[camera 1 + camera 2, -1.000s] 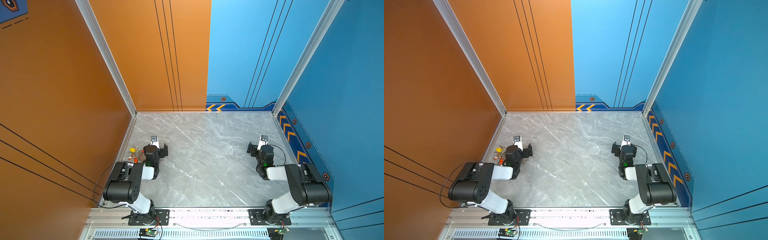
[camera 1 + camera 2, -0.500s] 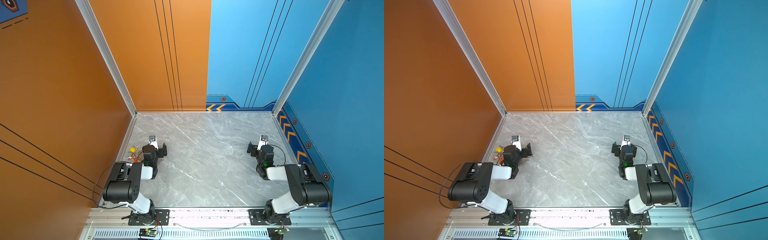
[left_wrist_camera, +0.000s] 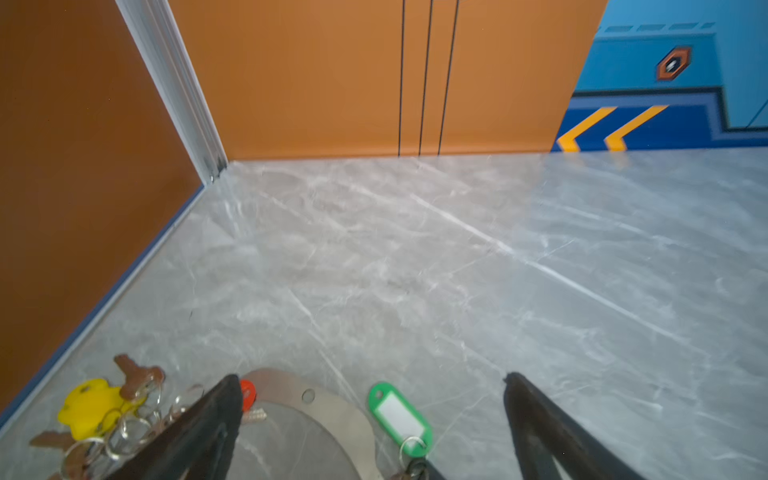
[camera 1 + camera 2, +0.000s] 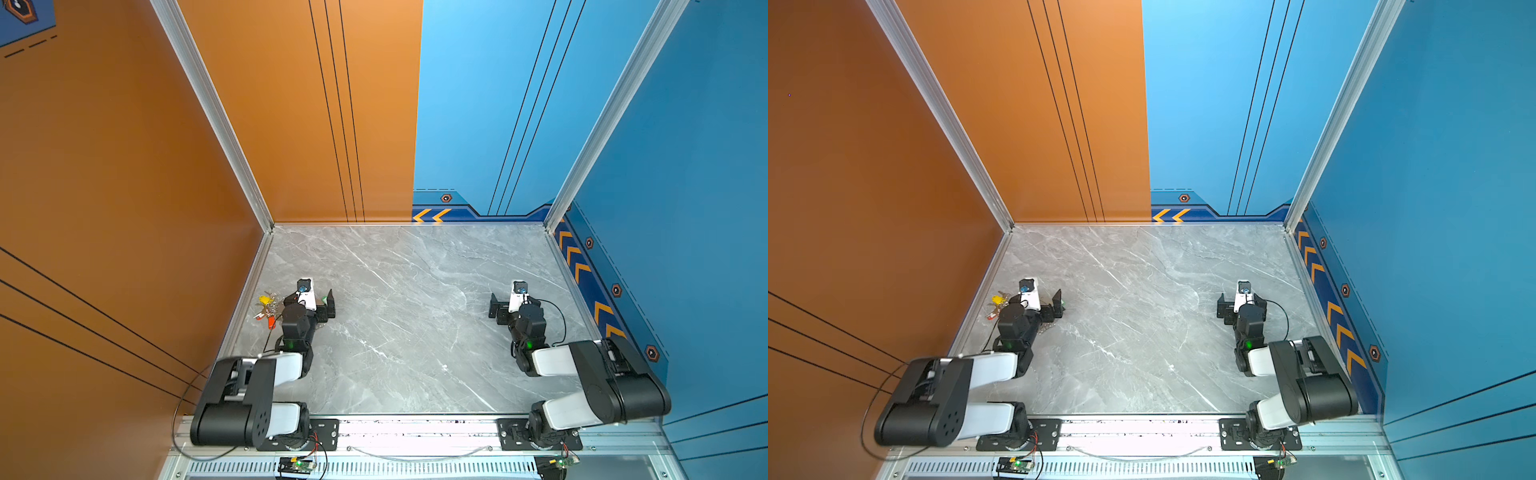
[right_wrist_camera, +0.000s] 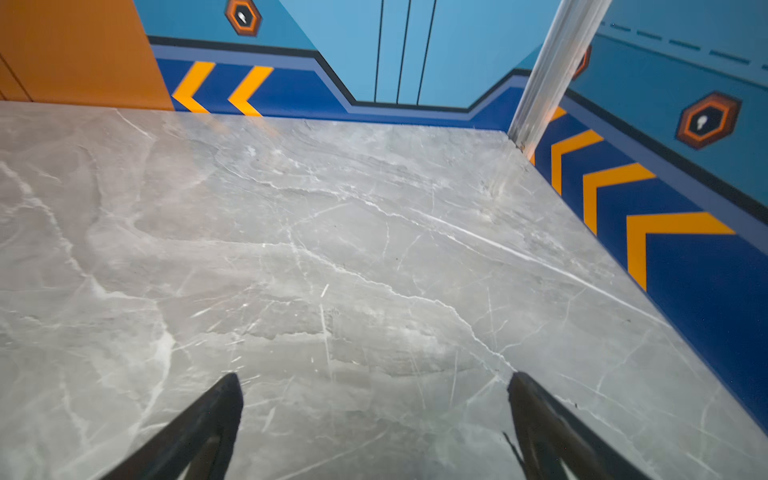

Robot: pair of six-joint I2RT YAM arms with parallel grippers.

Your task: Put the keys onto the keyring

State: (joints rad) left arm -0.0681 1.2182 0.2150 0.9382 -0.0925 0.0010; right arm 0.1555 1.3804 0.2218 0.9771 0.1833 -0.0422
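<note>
Opening step, by my reading: nothing had been picked up and no key was threaded yet. The left claw (image 3: 372,379) hovered low with its jaws spread wide and empty, and the right claw (image 5: 374,377) was just as wide, over bare marble near the right edge of the desk (image 4: 415,332), well apart from the action.

The keys (image 3: 112,415) lay bunched against the left edge of the desk, about midway along, just beside the left claw. A yellow tag (image 3: 89,405) sat among small wire rings and a red tag (image 3: 247,390) peeked past one finger. A green tag (image 3: 399,415) lay between the fingers, beside a wide flat grey hoop (image 3: 299,388) with a small hole. I took that for the keyring, though I couldn't be sure.

The next move called for a careful drop and a pinch on one small key or tag, with the right arm crossing over to steady the hoop.

As for writing, the green tag's white label was blank. The hexagon badges (image 5: 708,120) on the walls carried only a tiny white mark, and no brand could be read.
</note>
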